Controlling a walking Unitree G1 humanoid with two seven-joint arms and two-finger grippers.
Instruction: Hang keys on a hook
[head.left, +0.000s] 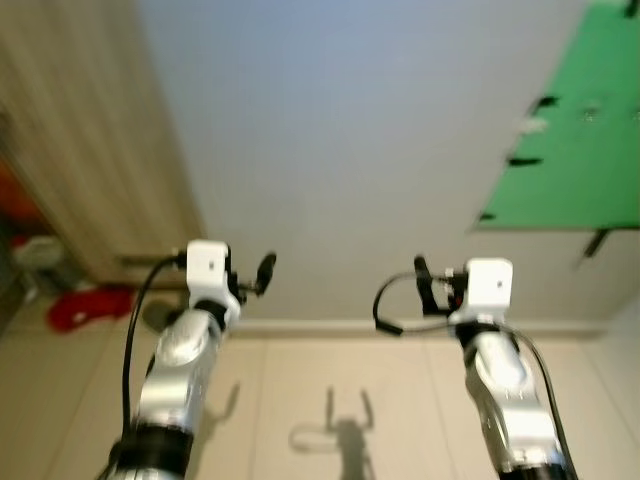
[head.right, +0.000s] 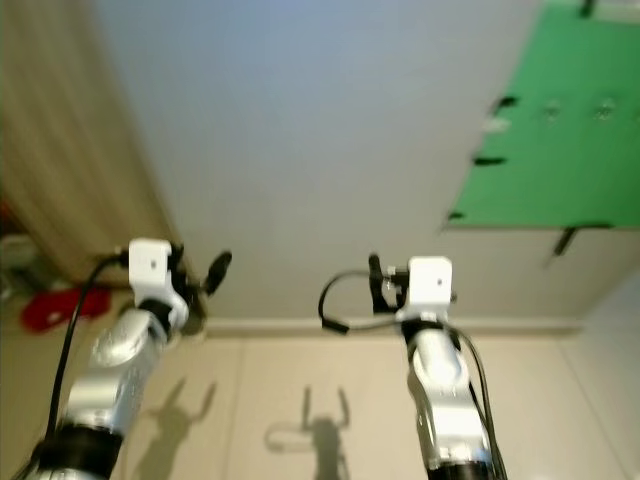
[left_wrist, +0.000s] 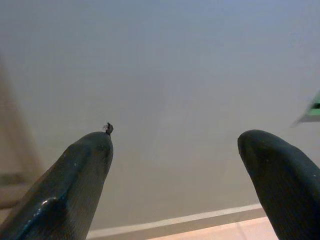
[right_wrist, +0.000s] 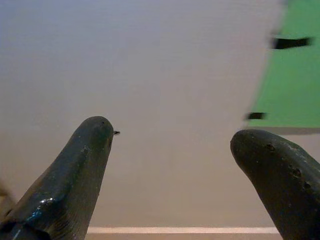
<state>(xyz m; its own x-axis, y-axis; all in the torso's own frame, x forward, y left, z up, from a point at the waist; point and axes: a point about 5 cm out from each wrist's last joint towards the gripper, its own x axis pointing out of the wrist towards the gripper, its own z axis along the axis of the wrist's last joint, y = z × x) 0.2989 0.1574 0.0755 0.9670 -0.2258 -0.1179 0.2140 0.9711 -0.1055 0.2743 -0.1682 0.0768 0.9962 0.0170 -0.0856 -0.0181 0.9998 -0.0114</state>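
Observation:
Both silver arms are raised before a pale wall (head.left: 340, 150). My left gripper (head.left: 262, 272) points at the wall, and in the left wrist view its black fingers (left_wrist: 80, 175) stand wide apart with nothing between them. My right gripper (head.left: 424, 275) is likewise open and empty, its fingers (right_wrist: 75, 175) spread in the right wrist view. A green board (head.left: 580, 140) hangs on the wall at the upper right, fixed with black tape strips (head.left: 524, 161). Small pale fittings (head.left: 533, 125) on it are too blurred to identify. I see no keys.
A beige curtain or panel (head.left: 90, 150) covers the left side. A red object (head.left: 85, 305) lies on the floor at its foot. A white baseboard (head.left: 340, 325) runs along the wall above the tiled floor (head.left: 300, 390), where the arms' shadows fall.

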